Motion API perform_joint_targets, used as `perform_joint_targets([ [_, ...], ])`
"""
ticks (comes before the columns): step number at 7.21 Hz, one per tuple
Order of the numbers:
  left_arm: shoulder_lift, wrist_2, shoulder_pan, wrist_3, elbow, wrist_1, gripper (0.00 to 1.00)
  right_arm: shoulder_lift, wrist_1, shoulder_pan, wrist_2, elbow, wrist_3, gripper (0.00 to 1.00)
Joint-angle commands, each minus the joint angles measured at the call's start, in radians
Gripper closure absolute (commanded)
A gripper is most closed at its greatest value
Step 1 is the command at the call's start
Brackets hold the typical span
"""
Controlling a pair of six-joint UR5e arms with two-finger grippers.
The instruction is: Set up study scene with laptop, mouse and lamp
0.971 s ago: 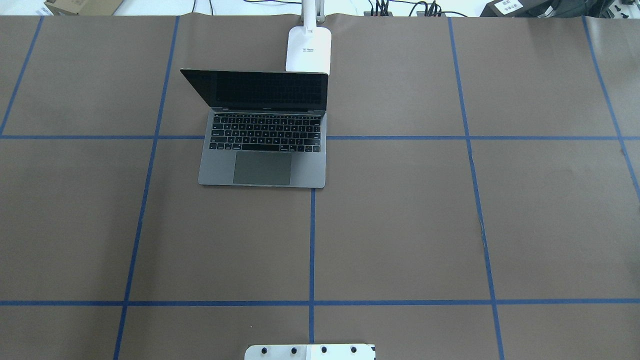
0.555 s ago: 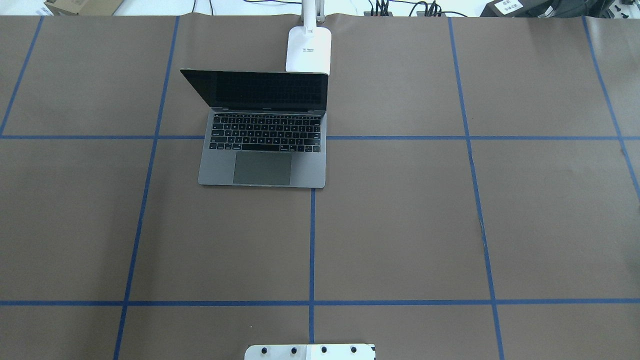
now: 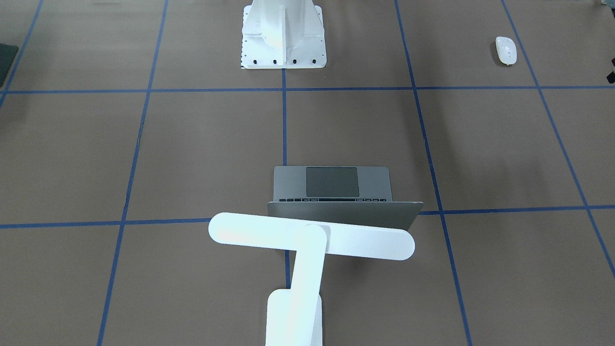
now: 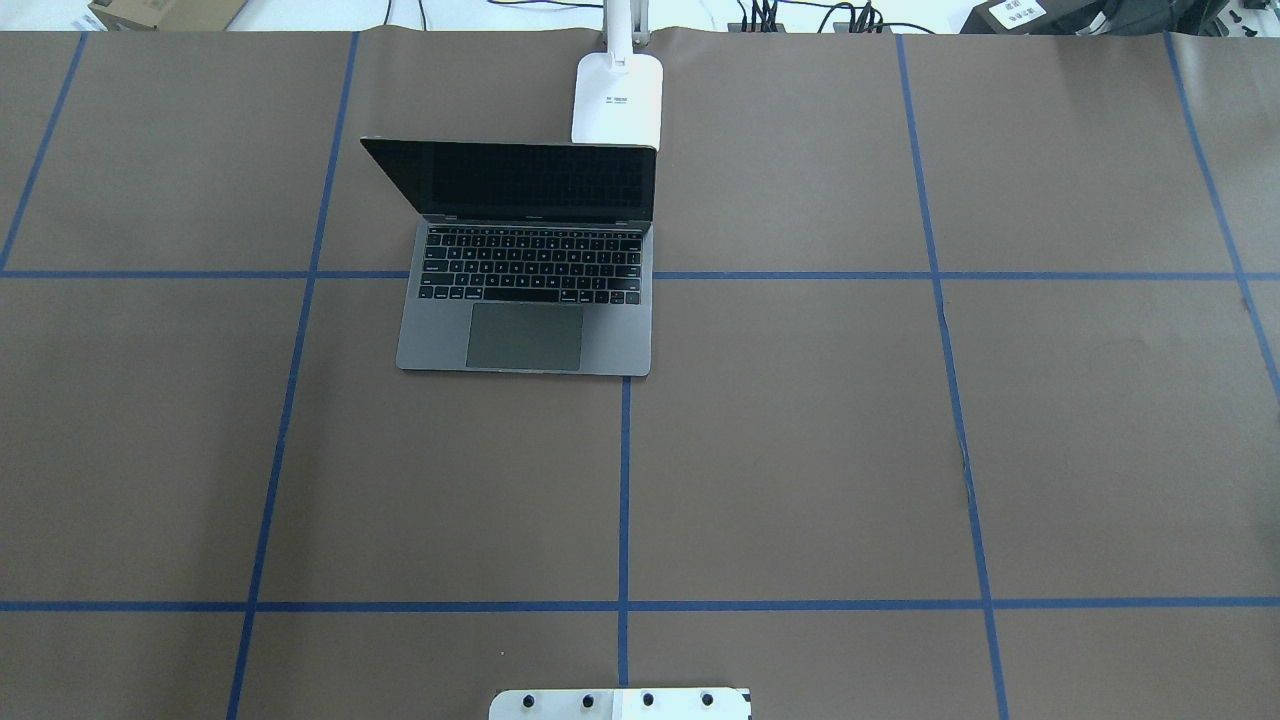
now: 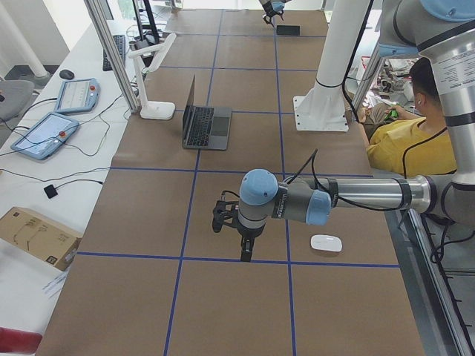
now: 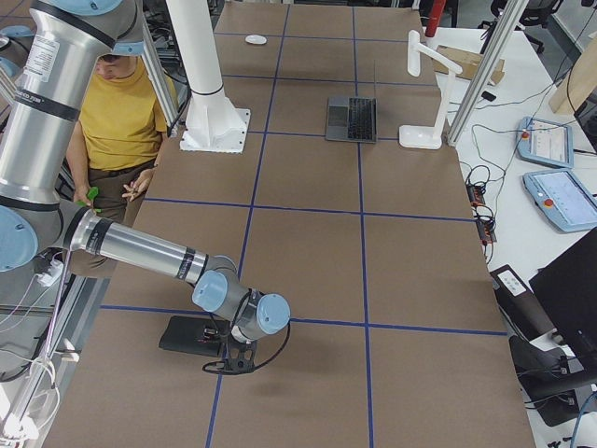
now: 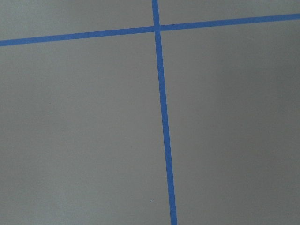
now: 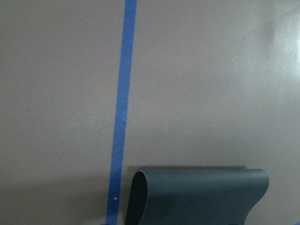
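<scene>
The laptop [image 4: 525, 270] stands open at the table's far middle, screen dark; the front-facing view shows its lid [image 3: 343, 214]. The white lamp [image 3: 312, 235] stands just behind it, and the overhead view shows its base [image 4: 617, 100]. The white mouse [image 3: 506, 50] lies near the robot's side on its left, also in the left view [image 5: 326, 243]. My left gripper [image 5: 243, 248] hangs high over bare table a little away from the mouse. My right gripper [image 6: 235, 359] is beside a black mat [image 6: 191, 334]. The left gripper is open; the right is mostly open, and I cannot tell whether it is moving.
The right wrist view shows the black mat [image 8: 197, 194] with its left edge curled up. A white flared pedestal [image 3: 283, 33] stands at the robot's side. A person in yellow [image 6: 117, 103] sits behind it. Blue tape lines [image 7: 161, 117] grid the brown table.
</scene>
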Motion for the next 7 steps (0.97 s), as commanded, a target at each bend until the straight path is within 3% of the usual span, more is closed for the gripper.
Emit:
perform_joint_targets([
  [1, 0.0, 0.0, 0.0, 0.0, 0.0, 0.0, 0.0, 0.0, -0.001, -0.015, -0.029, -0.011, 0.0, 0.24],
  [5, 0.0, 0.0, 0.0, 0.0, 0.0, 0.0, 0.0, 0.0, -0.001, -0.049, -0.043, -0.02, 0.0, 0.31],
  [6, 0.0, 0.0, 0.0, 0.0, 0.0, 0.0, 0.0, 0.0, -0.001, -0.052, -0.041, -0.02, 0.0, 0.4],
  [7, 0.0, 0.0, -0.002, 0.0, 0.0, 0.0, 0.0, 0.0, 0.001, -0.054, -0.032, -0.015, 0.0, 0.59],
])
